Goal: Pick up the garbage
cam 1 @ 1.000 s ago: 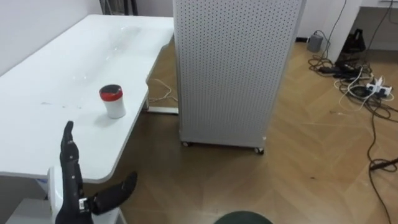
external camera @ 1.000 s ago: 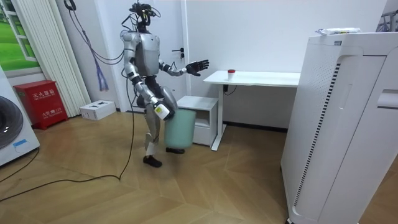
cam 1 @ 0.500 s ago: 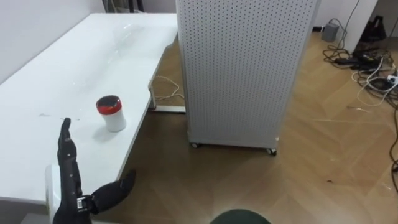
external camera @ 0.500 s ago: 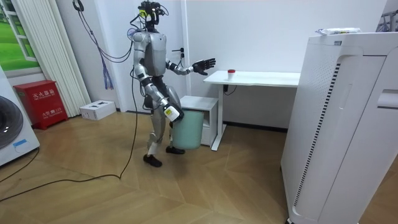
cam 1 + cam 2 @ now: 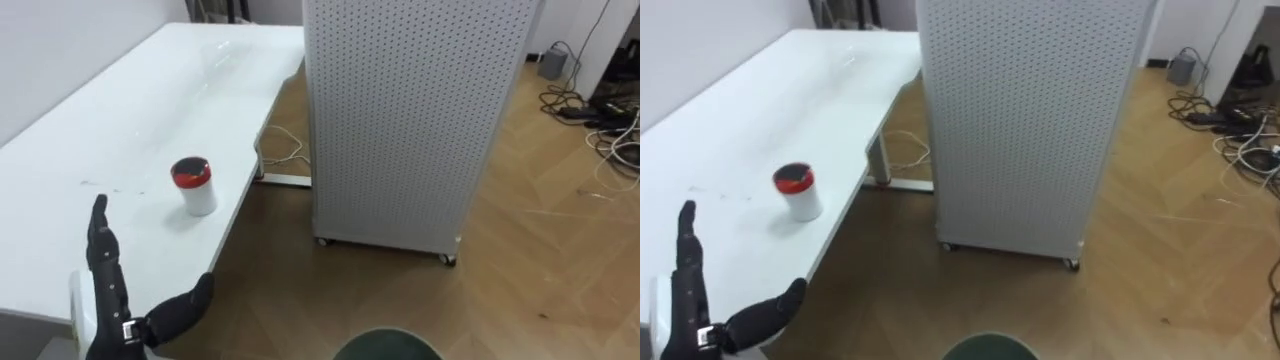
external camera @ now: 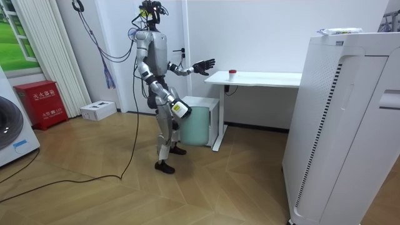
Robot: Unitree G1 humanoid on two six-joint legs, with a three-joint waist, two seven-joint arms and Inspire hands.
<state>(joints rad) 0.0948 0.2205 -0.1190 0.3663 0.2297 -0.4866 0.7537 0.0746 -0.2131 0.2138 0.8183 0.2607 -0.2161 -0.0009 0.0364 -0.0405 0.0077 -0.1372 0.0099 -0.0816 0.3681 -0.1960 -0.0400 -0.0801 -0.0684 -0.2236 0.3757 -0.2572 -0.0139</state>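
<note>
The desk (image 5: 120, 120) has a smooth white top with a soft gloss that catches the light. On it the cup (image 5: 195, 195), at nine o'clock from the panel (image 5: 410, 110), has a matt white wall, paper or plastic, and a shiny red lid (image 5: 190, 171). The panel looks like white-painted sheet metal, matt and punched all over with small holes. The floor (image 5: 540, 270), at four o'clock, is satin-finished herringbone wood. The left hand (image 5: 108, 295), at seven o'clock, looks like matt black plastic.

Robot standing upright, one foot ahead of the other. Left arm raised forward at chest height; left hand (image 5: 112, 312) with fingers straight, thumb spread wide, empty. Right arm lowered and bent, right hand (image 6: 179, 111) at the hip.
</note>
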